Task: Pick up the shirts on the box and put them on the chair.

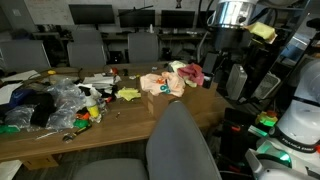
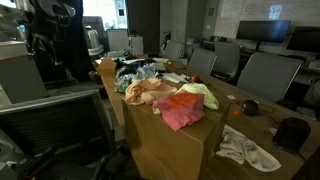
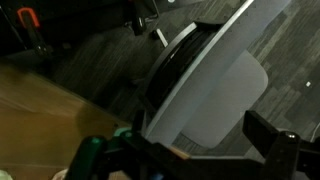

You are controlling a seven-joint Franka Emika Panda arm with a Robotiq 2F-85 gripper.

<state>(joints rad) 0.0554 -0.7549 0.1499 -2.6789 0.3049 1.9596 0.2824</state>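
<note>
Shirts [image 1: 162, 85] heaped at one end of the table [image 1: 205, 100], my gripper [image 3: 195, 160] well apart from them.
Peach, pink and yellow-green cloth lie bunched together, touching, by the end edge; clutter [image 1: 50, 105] covers the opposite end. Chair [image 1: 185, 140] stands near the long edge. My wrist view shows dark finger parts set wide apart, so I can tell that I am fully open and hold nothing.

Both exterior views are dim and soft, with little fine detail. In an exterior view a pale window [image 2: 97, 18] glows at the back and the far wall [image 2: 235, 12] is washed out, while the front of the desk [image 2: 165, 145] lies in shadow. The wrist view is the darkest and most blurred. The pale back of a chair [image 3: 215, 100] catches the light, and the floor [image 3: 100, 50] around it is murky.
</note>
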